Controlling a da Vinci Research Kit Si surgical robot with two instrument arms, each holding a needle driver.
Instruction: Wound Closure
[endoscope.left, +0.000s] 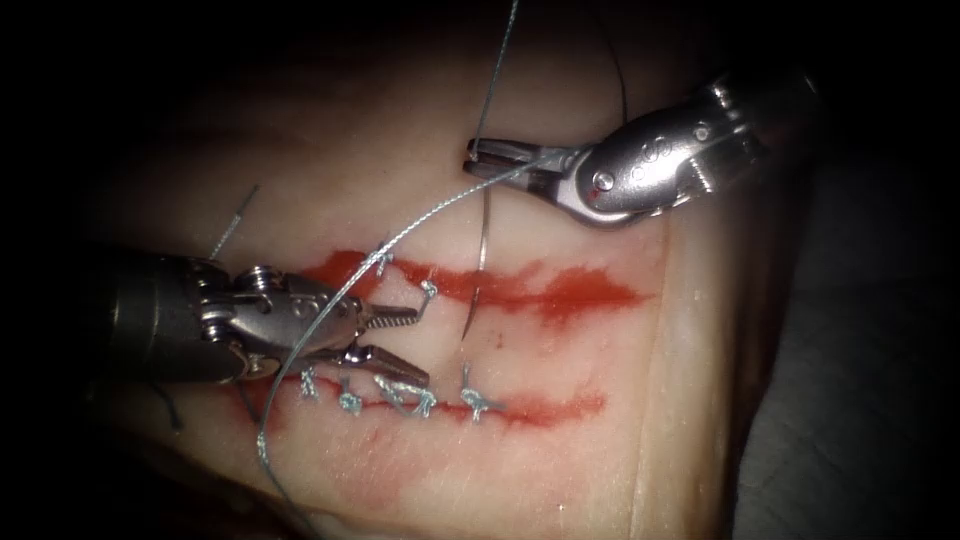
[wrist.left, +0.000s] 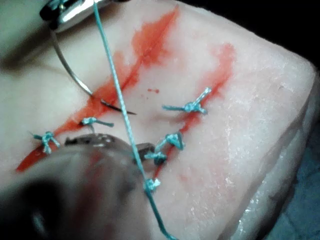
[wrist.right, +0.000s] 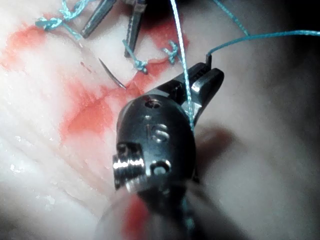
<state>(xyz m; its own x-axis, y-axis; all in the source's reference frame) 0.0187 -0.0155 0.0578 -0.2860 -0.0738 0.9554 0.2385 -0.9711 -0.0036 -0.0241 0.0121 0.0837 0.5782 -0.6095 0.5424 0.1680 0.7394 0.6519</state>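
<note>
My right tool (endoscope.left: 470, 160) comes in from the upper right, jaws shut on the curved needle (endoscope.left: 483, 250) near its tail end. The needle hangs down across the upper red streak; its tip (endoscope.left: 466, 336) touches the tissue (endoscope.left: 560, 470) between the two red streaks, and I cannot tell if it has entered. Thread (endoscope.left: 420, 215) runs from the right jaws up out of view and down-left over my left tool (endoscope.left: 420, 347). The left tool's jaws stand open around nothing, just left of the needle tip. The needle (wrist.left: 75, 80) and its tip (wrist.right: 114, 76) also show from the wrists.
Several knotted stitches (endoscope.left: 410, 398) with short cut ends line the lower red streak, two more (endoscope.left: 428, 290) sit on the upper one. Red fluid (endoscope.left: 570, 292) spreads rightward. The tissue's right edge (endoscope.left: 665, 400) drops to dark cloth. A loose thread end (endoscope.left: 235, 225) sticks up behind the left tool.
</note>
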